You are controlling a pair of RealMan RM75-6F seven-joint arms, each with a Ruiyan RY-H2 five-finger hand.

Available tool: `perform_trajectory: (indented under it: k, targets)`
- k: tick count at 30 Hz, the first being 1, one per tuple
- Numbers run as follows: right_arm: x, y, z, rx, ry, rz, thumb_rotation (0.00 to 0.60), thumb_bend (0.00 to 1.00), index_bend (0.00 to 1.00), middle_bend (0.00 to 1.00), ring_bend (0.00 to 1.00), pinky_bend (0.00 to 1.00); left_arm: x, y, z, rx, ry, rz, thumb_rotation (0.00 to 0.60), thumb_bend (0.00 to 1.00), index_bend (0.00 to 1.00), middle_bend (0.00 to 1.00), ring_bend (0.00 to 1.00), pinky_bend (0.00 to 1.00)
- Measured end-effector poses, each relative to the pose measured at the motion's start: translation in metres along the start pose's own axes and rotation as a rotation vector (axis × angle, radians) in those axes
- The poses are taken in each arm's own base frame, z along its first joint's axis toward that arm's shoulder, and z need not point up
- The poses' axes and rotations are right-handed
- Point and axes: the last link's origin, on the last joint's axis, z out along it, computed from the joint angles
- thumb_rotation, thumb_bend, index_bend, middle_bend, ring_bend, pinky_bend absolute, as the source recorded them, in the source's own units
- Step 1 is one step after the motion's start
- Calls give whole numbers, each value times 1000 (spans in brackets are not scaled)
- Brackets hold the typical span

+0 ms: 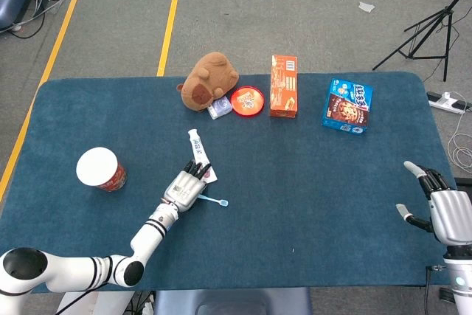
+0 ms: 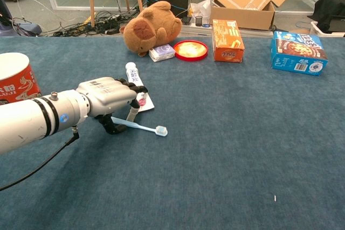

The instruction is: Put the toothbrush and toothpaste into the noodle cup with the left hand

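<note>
The blue table [image 1: 310, 182] carries everything, with a brown plush toy [image 2: 152, 27], an orange box [image 2: 227, 40], a blue snack box [image 2: 299, 52], a round red tin [image 2: 190, 49] and a small white packet [image 2: 161, 52] ranged along its far edge. The noodle cup [image 1: 100, 169] stands upright toward the table's left edge, well apart from the left hand [image 1: 183, 189]; what lies inside it cannot be told. The left hand rests palm down near the near edge, its palm over the toothbrush [image 2: 141, 127] handle, the thumb beside it, though a firm grip cannot be told. The brush head points toward the right edge. The toothpaste [image 2: 136, 89] lies just beyond, its lower end under the fingertips. The right hand [image 1: 445, 213] hovers at the table's right edge, fingers spread, holding nothing.
</note>
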Motion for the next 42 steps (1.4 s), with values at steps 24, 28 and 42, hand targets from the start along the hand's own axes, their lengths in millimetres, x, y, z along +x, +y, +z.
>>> perform_trajectory:
  k: [24, 28, 42]
  targets:
    - [0, -1, 0, 2, 3, -1, 600, 157, 191, 256, 237, 596, 2, -4, -11, -23, 38, -75, 600, 402, 649, 0, 0, 0]
    - [0, -1, 0, 1, 1, -2, 600, 157, 191, 256, 237, 596, 4, -7, -15, -24, 52, -108, 600, 402, 649, 0, 0, 0]
    - [0, -2, -1, 5, 2, 3, 600, 157, 191, 256, 237, 596, 22, -19, -40, -20, 146, -243, 600, 402, 648, 0, 0, 0]
